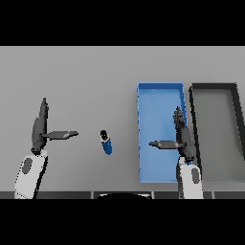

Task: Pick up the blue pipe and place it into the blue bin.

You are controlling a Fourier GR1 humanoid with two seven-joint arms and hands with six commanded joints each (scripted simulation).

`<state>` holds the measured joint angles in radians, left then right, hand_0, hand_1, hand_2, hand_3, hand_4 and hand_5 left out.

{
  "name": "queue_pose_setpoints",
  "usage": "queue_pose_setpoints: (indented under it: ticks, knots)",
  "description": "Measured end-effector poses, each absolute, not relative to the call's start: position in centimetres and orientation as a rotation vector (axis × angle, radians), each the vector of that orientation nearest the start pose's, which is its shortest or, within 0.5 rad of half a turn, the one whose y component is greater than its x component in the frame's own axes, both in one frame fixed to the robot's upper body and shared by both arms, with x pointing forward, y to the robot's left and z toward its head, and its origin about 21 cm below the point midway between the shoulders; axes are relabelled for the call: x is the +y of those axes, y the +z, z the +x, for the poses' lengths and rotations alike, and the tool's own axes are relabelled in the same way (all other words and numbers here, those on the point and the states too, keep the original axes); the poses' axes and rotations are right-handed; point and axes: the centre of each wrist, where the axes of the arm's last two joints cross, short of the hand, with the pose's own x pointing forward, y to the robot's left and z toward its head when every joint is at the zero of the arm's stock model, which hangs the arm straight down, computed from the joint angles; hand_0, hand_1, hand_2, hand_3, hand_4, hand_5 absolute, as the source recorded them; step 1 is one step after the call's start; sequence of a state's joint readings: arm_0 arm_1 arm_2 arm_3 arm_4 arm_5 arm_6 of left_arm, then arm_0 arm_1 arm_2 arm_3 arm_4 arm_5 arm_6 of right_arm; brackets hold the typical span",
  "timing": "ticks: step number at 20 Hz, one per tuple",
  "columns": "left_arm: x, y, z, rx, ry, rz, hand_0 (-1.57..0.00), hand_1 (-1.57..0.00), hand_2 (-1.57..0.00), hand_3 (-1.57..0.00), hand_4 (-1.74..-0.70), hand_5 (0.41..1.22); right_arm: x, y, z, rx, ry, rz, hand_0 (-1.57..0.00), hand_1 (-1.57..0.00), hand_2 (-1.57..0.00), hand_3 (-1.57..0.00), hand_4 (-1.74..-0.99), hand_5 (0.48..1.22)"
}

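Blue pipe lies on the grey bench, short, with a dark cap at its far end, body angled slightly toward the near right. Nothing touches it. It sits between the two hands, near the left edge of the blue bin but apart from it. Blue bin: rectangular, long axis running away from the robot, to the right of the pipe. A dark-rimmed grey bin stands just beside it on the right. Left hand is over the bench left of the pipe, fingers straight and pointing away, thumb stretched out toward the pipe, holding nothing. Right hand is over the right part of the blue bin, fingers straight, thumb spread to the left, likewise holding nothing.
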<state>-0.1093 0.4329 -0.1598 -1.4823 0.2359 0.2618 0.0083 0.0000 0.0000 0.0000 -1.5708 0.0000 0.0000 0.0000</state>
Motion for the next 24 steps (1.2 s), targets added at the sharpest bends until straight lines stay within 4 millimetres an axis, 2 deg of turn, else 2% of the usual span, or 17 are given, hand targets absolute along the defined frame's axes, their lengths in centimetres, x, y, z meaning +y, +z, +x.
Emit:
queue_pose_setpoints:
  ticks: [6,7,9,15,19,22,24]
  knots:
    - [29.1,2.6,27.0,-1.562,-0.087,0.249,0.00,0.00,0.00,0.00,-0.97,0.593,-22.5,-0.1,24.6,-1.587,0.003,0.005,0.00,0.00,0.00,0.00,-1.205,0.629]
    - [30.8,2.3,26.0,-1.577,-0.237,0.217,0.00,0.00,0.00,0.00,-0.96,0.592,-24.1,0.5,23.8,-1.675,0.140,-0.098,0.00,0.00,0.00,0.00,-1.201,0.628]
    - [32.9,2.2,25.5,-1.556,-0.382,0.193,0.00,0.00,0.00,0.00,-0.96,0.590,-24.4,0.8,22.4,-1.710,0.281,-0.152,0.00,0.00,0.00,0.00,-1.197,0.626]
    - [33.8,2.7,25.2,-1.580,-0.486,0.077,0.00,0.00,0.00,0.00,-0.98,0.584,-24.3,1.1,22.1,-1.682,0.328,-0.171,0.00,0.00,0.00,0.00,-1.192,0.621]
    - [33.0,3.1,23.4,-1.523,-0.632,-0.043,0.00,0.00,0.00,0.00,-1.05,0.535,-24.7,1.4,22.0,-1.692,0.347,-0.167,0.00,0.00,0.00,0.00,-1.176,0.615]
    - [30.1,2.4,22.6,-1.457,-0.722,-0.157,0.00,0.00,0.00,0.00,-1.11,0.497,-24.5,1.4,22.1,-1.684,0.348,-0.166,0.00,0.00,0.00,0.00,-1.164,0.617]
    - [28.1,2.1,22.1,-1.438,-0.761,-0.187,0.00,0.00,0.00,0.00,-1.13,0.475,-24.4,1.3,22.0,-1.674,0.345,-0.165,0.00,0.00,0.00,0.00,-1.182,0.618]
